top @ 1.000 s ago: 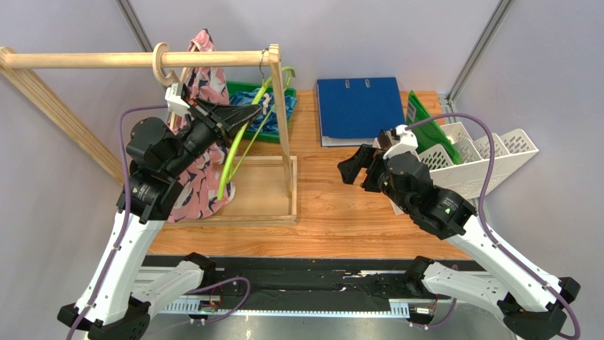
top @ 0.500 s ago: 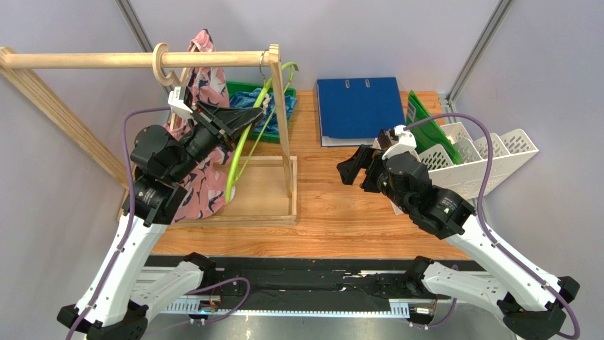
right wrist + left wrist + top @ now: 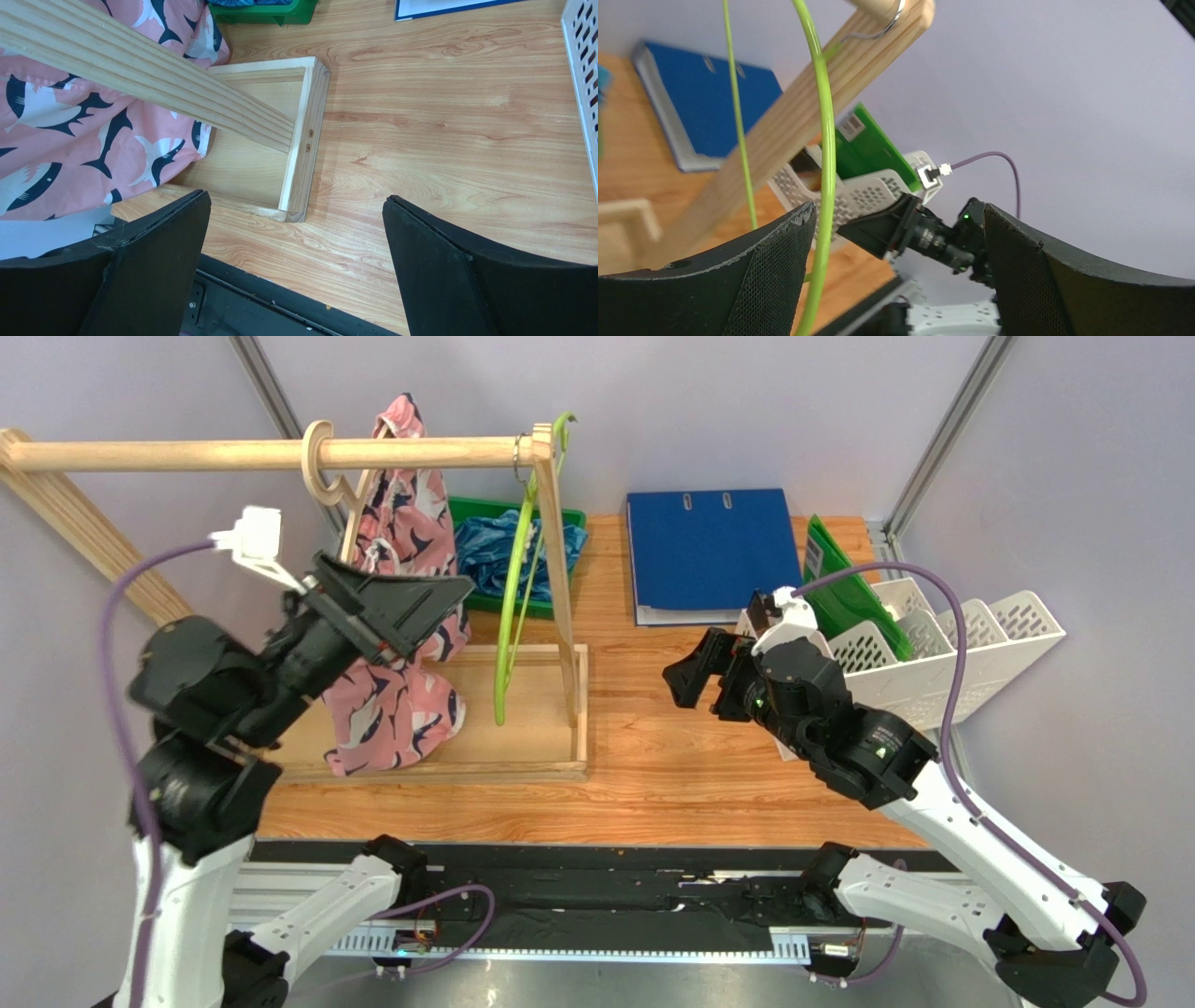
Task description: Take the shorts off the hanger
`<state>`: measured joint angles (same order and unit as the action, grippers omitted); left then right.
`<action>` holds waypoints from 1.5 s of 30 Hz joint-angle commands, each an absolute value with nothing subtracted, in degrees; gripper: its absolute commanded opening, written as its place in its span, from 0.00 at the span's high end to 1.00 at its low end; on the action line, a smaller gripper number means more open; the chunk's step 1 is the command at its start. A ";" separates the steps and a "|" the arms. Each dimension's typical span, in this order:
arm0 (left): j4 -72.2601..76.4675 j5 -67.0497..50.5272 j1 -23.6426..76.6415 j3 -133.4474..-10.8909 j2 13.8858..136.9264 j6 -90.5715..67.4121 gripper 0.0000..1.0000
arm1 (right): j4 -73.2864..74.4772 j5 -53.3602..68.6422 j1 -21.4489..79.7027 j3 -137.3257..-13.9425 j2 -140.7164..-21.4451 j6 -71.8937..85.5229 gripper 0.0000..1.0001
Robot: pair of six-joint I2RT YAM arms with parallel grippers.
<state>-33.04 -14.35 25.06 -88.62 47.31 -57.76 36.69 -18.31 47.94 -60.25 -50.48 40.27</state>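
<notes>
Orange-brown wooden table [image 3: 645,756], grain running left to right. At left, standing on it, the open square base frame [image 3: 581,721] of a clothes rack. Behind that, a green bin [image 3: 477,507] (at the far edge). Far centre, lying flat, a blue binder [image 3: 709,553]. At right, a white file sorter [image 3: 982,637] with a green folder [image 3: 835,567].

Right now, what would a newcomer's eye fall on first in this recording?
The pink shorts with dark-blue and white shapes stand out most, draped from the wooden rail on the left. Beside them a bare lime-green hanger dangles at the rail's right end. The left gripper hovers by the shorts with its jaws open.
</notes>
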 commanded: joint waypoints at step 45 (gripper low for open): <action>-48.70 -40.86 -18.54 -104.34 65.21 -24.25 0.37 | 38.59 -12.57 48.08 -61.61 -46.32 35.95 0.00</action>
<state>-55.24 -30.98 -16.21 -106.50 65.10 -19.51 39.22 -12.45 47.94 -60.40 -47.46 37.17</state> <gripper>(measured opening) 0.639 0.996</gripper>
